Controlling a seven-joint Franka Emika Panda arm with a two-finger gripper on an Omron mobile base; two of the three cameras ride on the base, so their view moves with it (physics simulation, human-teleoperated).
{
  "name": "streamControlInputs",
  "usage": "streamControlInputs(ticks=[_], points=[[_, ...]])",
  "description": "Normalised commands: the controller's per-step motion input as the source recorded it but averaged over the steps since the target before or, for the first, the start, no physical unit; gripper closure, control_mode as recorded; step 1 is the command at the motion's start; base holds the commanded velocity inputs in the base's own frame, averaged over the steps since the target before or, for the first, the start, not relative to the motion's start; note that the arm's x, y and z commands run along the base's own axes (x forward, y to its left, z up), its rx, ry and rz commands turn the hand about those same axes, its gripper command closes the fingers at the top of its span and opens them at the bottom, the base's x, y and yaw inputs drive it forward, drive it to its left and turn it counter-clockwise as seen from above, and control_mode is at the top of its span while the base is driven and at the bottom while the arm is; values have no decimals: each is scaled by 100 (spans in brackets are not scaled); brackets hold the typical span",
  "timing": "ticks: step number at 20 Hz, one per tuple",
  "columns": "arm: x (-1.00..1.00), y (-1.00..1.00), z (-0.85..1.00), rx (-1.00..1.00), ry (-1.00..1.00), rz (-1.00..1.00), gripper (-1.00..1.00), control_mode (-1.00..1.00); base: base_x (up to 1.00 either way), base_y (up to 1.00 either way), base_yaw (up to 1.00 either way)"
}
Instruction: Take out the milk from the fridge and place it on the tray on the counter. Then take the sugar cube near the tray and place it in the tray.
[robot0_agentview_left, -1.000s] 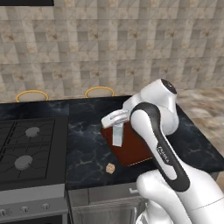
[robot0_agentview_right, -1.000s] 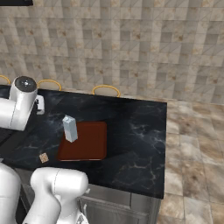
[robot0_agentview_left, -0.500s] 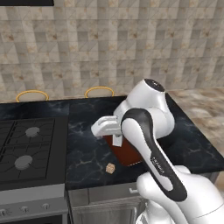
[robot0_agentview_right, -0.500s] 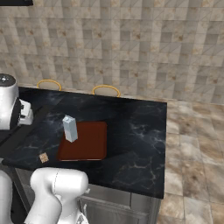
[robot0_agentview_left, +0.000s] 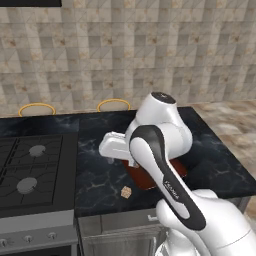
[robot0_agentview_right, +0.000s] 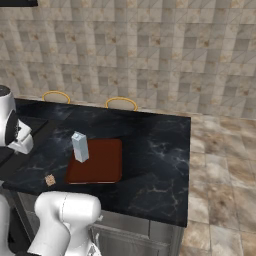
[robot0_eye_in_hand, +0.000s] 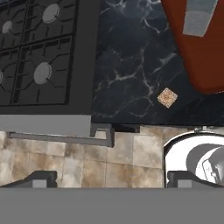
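From where I sit, the first half looks done: the milk carton (robot0_agentview_right: 80, 147) stands upright on the dark reddish-brown tray (robot0_agentview_right: 102, 165), near its left end in the right base view, and the tray lies flat on the black marble surface (robot0_agentview_right: 155, 150). What I still have to do is the sugar cube (robot0_agentview_right: 49, 180). It sits on the surface just off the tray's near left corner, apart from the rim and close to the front edge of the counter.

My gripper (robot0_eye_in_hand: 109, 178) has its jaws spread as wide as they go, with nothing between them. In the hand view the two finger tips frame the floor in front of the counter, with the gas stovetop (robot0_eye_in_hand: 39, 57) off to one side, and the cube lies above them, toward the tray's corner. I judge the hand is well above the surface, so lining up over the cube and descending remain.
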Motion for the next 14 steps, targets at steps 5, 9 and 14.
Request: streamControlInputs(ticks=[5, 9, 14], points=[[-6, 0, -23, -5, 14, -31, -100, -100, 0, 0, 0], [-9, 0, -25, -16, 0, -21, -100, -100, 0, 0, 0], [0, -8, -27, -15, 0, -17, -100, -100, 0, 0, 0]])
